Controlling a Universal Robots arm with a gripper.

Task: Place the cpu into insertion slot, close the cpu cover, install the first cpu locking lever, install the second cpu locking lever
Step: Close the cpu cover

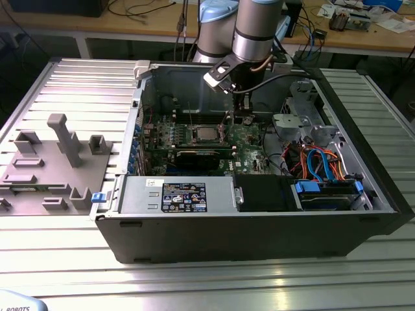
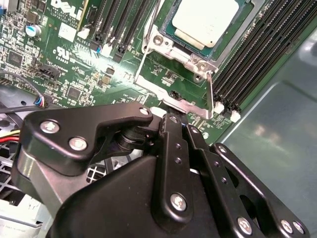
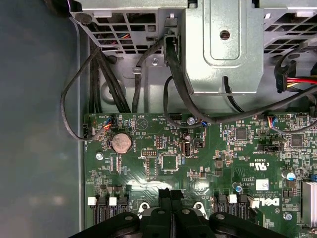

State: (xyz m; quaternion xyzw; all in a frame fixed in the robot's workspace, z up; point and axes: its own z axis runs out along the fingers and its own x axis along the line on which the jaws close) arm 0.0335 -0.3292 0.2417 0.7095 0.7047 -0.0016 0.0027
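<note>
The cpu [image 2: 208,20] [image 1: 205,134], a silver-topped square chip, lies in the insertion slot on the green board. The cpu cover [image 2: 190,58], a thin silvery frame, lies flat around it. Two thin wire levers [image 2: 140,62] stand raised up from the socket, and they are not latched. My gripper [image 2: 177,123] [image 3: 171,197] [image 1: 246,115] hovers low over the board, just to the exterior view's right of the socket. Its black fingers [image 2: 171,130] are shut together beside the frame's silvery end tab [image 2: 182,104], with nothing visible between them.
Long black memory slots [image 2: 257,59] flank the socket. A metal drive cage [image 3: 223,44] with black cables [image 3: 178,84] and a coin battery [image 3: 121,143] lie beyond the gripper. The case walls [image 1: 259,233] enclose the board, and a grey fixture [image 1: 61,162] stands outside.
</note>
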